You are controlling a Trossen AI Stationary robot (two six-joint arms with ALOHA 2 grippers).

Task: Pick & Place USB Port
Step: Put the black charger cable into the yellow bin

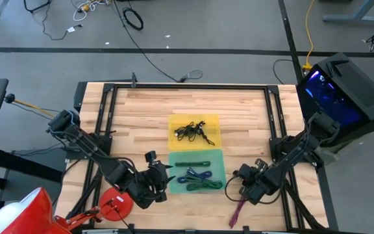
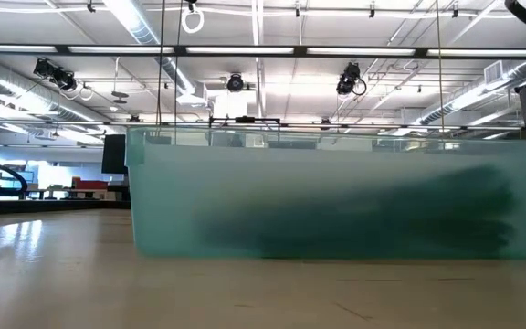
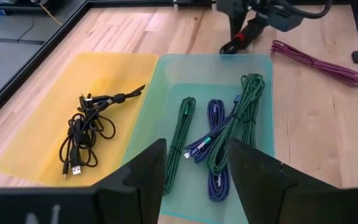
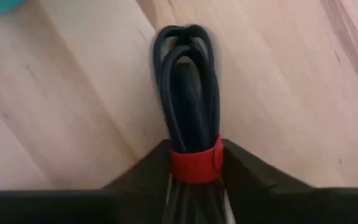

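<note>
My right gripper point(image 1: 236, 187) is low over the table to the right of the green tray point(image 1: 221, 155), shut on a bundle of black cable point(image 4: 188, 81) bound with a red band point(image 4: 196, 163). The left wrist view also shows that bundle point(image 3: 235, 43) just beyond the tray. My left gripper point(image 1: 163, 177) is open at the tray's left side, its fingers point(image 3: 148, 168) apart and touching nothing. Green and blue braided cables point(image 3: 219, 140) lie coiled in the green tray. Black cables point(image 3: 89, 127) lie in the yellow tray point(image 1: 174, 121). A magenta cable point(image 1: 239, 211) lies on the wood. My right gripper pinches the black cable bundle between its two fingers at the red band point(image 4: 196, 163), fingers lying along the bundle. The looped end point(image 4: 185, 37) sticks out past the fingertips just over the wood. Whether that end touches the table, I cannot tell.
The green tray's frosted wall point(image 2: 336, 196) fills the low view. A red disc point(image 1: 115, 200) and a red-and-white object point(image 1: 18, 211) sit at the near left corner. A black device with a blue screen point(image 1: 346, 91) stands at the far right. Black frame rails point(image 1: 187, 86) border the table.
</note>
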